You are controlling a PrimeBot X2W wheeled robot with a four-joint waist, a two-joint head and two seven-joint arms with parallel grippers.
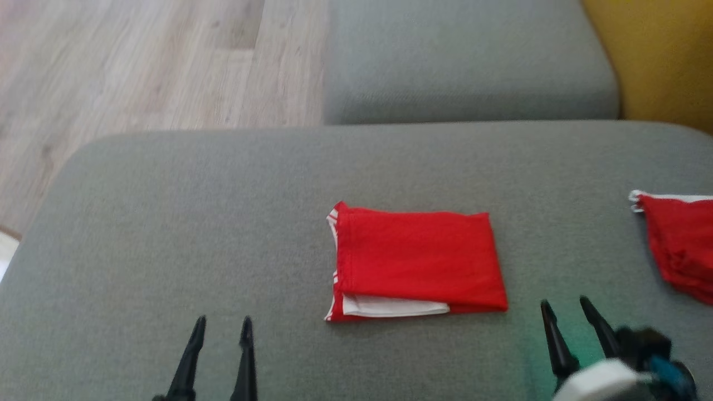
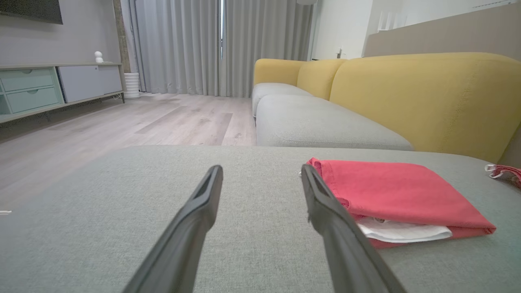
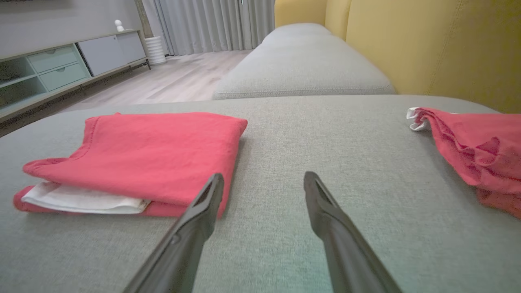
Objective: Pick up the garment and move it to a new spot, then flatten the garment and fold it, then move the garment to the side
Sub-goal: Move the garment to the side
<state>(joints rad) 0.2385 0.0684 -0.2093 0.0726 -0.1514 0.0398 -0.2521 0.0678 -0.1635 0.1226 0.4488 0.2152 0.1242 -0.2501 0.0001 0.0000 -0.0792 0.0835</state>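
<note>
A red garment (image 1: 418, 259) with white trim lies folded into a flat rectangle in the middle of the grey cushion (image 1: 167, 223). The left wrist view has the garment (image 2: 399, 191) just right of my fingers, and the right wrist view has the garment (image 3: 142, 154) to their left. My left gripper (image 1: 221, 322) hovers open near the cushion's front edge, left of the garment and apart from it. My right gripper (image 1: 562, 305) is open too, just off the garment's near right corner, holding nothing.
A second red cloth (image 1: 682, 245) with a white edge lies bunched at the cushion's right side. Beyond are another grey seat cushion (image 1: 468, 61), the yellow sofa back (image 1: 663, 55) and the wooden floor (image 1: 139, 61) to the left.
</note>
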